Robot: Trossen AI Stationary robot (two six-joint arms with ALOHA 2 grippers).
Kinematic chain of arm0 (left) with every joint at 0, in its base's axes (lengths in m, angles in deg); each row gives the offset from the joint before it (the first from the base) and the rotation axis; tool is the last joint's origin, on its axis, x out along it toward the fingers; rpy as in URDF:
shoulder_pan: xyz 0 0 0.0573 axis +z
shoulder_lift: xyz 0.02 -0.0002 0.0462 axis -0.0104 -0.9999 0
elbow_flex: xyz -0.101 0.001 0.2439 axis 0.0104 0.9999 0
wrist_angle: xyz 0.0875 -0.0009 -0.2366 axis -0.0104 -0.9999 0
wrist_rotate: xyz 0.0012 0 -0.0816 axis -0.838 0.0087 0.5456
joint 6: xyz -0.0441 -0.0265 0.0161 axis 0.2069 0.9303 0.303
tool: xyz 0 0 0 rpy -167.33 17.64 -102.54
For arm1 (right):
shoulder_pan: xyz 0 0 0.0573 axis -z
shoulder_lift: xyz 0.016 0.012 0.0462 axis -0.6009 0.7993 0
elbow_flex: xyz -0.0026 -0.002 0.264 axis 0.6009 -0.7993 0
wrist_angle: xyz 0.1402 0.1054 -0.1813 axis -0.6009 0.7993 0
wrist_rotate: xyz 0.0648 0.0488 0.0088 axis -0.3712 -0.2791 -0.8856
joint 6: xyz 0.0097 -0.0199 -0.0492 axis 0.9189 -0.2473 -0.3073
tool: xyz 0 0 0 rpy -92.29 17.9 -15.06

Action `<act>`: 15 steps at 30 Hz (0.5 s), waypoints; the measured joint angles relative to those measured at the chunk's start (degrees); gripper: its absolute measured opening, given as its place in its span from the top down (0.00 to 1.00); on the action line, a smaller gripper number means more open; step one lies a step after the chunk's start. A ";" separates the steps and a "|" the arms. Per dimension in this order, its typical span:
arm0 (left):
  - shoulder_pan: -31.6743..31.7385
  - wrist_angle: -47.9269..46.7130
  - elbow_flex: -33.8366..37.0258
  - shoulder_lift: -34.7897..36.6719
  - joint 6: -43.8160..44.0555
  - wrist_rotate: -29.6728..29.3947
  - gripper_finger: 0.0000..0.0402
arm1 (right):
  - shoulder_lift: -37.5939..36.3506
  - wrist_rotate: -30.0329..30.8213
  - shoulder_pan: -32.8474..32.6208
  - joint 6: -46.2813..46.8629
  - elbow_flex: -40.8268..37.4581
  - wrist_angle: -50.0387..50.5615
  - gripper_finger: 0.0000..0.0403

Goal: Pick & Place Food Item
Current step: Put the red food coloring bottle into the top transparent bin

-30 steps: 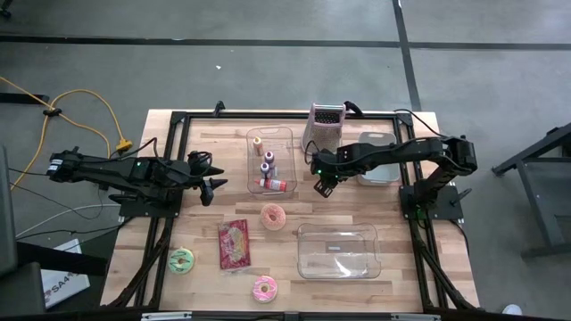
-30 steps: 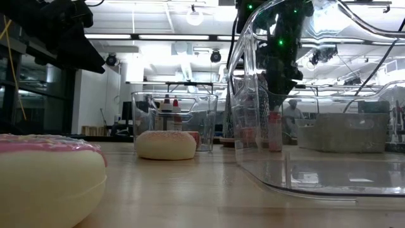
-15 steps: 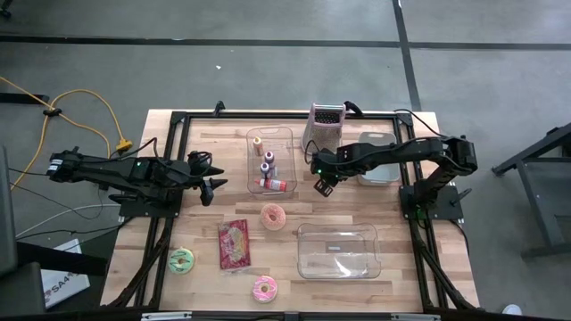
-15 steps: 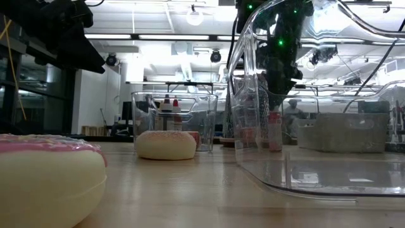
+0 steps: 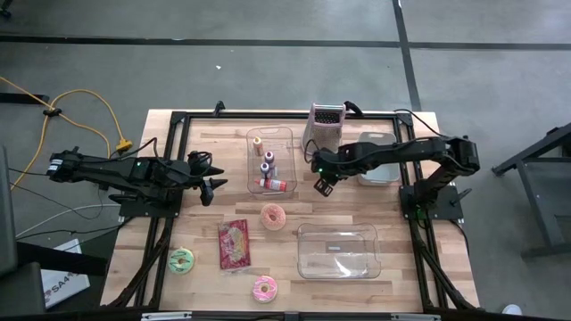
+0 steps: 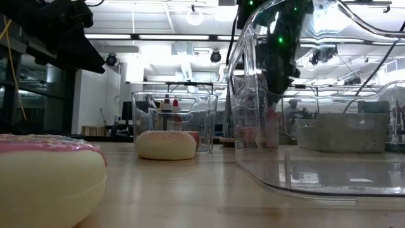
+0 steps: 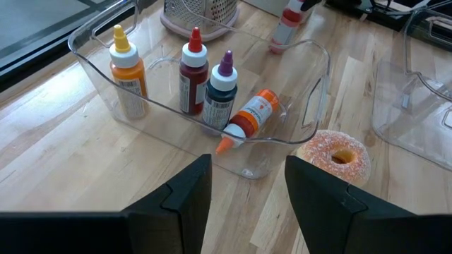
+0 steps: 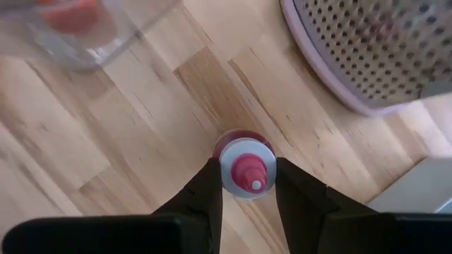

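A small bottle (image 8: 245,169) with a red tip and a pale cap stands upright on the wooden table, between the clear bin of sauce bottles (image 5: 270,160) and the metal grater (image 5: 326,120). My right gripper (image 8: 247,173) points steeply down over it and is shut on its cap; in the high view this gripper (image 5: 322,185) hides the bottle. In the left wrist view the bottle (image 7: 286,28) shows beyond the bin. My left gripper (image 7: 247,166) hovers open at the table's left, with nothing between its fingers. My right gripper pinches the bottle's cap (image 8: 227,168) between its two fingers, one on each side. The fingers come from above, slanting down. The bottle stands upright with its base on the table.
An empty clear container (image 5: 339,251) sits near the front right. A sugared donut (image 5: 273,216), a red packet (image 5: 235,242), a green donut (image 5: 181,260) and a pink donut (image 5: 264,288) lie toward the front. A grey tray (image 5: 379,165) lies by the right arm.
In the low view the bottle under my right gripper has stirred a little, while the gripper stays over it. My left arm has kept still.
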 joint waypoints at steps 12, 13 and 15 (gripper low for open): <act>-0.01 0.00 0.00 0.01 0.00 0.01 0.57 | -2.14 -0.37 -0.15 -6.86 12.98 5.12 0.77; 0.00 0.00 0.00 0.01 0.00 0.01 0.57 | -2.07 -0.39 -0.15 -7.49 14.12 6.05 0.77; -0.01 0.00 0.00 0.00 0.01 0.00 0.57 | -2.05 -0.54 -0.15 -8.34 16.24 6.57 0.77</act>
